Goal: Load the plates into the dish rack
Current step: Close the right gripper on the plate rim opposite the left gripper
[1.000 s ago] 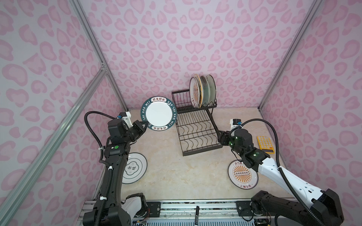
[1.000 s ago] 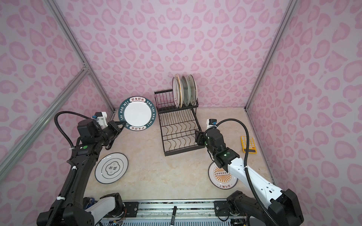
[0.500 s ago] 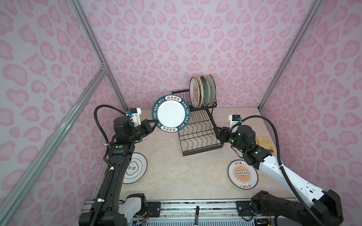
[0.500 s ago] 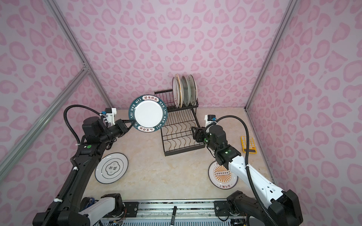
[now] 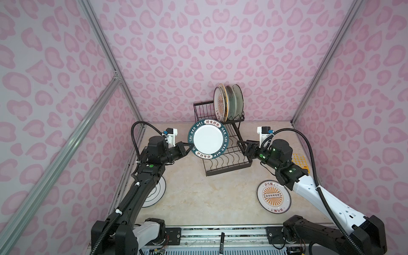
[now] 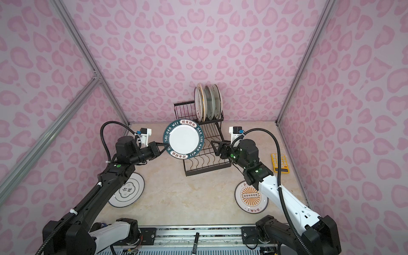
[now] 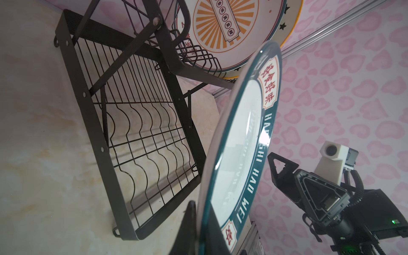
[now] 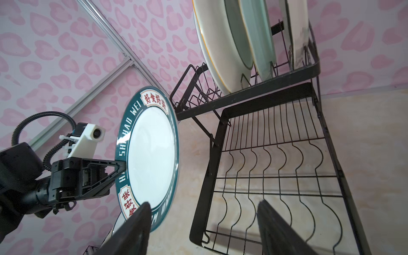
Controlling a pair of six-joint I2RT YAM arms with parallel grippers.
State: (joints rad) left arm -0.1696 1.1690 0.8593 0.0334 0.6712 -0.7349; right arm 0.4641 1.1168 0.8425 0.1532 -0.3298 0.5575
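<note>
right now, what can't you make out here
White plate: top view, left arm covers most of it.
Calculator: top view, right arm hides most; keys too small.
Racked plates: right wrist view, tops cut by the edge; rear ones overlap, count unsure.
Rack: top view, lettered plate covers its left side.

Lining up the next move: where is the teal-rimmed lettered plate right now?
In both top views the lettered plate hangs upright in mid-air, gripped at its left edge by the left gripper, at the left side of the dish rack.
</note>
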